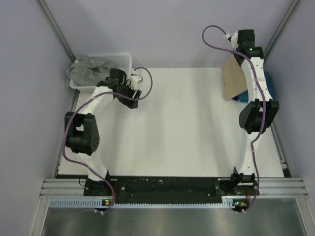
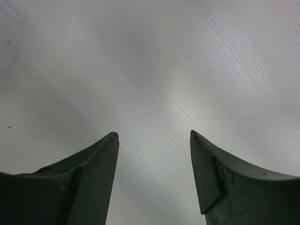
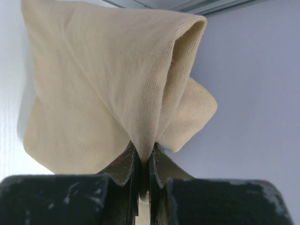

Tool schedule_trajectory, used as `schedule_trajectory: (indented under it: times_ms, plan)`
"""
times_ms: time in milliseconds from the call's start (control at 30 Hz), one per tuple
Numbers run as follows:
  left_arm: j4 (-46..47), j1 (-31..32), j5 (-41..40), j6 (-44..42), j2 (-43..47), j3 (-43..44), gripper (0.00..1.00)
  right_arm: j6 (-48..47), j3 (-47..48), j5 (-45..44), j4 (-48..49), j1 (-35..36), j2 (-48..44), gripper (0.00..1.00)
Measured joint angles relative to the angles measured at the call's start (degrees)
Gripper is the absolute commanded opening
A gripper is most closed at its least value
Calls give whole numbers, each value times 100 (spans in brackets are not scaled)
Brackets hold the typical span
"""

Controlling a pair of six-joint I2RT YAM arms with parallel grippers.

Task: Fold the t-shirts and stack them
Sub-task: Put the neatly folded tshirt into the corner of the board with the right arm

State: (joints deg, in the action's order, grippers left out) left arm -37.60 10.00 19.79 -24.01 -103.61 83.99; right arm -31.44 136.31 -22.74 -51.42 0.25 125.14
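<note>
Tan t-shirt (image 3: 93,84) hangs pinched between the right fingers (image 3: 121,165), probably for carrying to the stack; left fingers (image 2: 89,178) hover spread above the table (image 2: 154,70).

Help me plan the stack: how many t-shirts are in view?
3. A tan one hangs from the right gripper at far right; a blue one peeks out beside it, mostly hidden; a grey one sits in the basket, far left, perhaps covering more.

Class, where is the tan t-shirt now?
In the top view, the tan t-shirt hangs at the far right of the table, pinched in the right gripper.
</note>
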Motion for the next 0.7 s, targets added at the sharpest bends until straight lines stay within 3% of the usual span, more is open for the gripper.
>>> schedule_trajectory:
  times_ms: [700]
  plan:
    - [-13, -66, -85, -20, -2, -11, 66, -459, -334, 632, 273, -962, -177, 0]
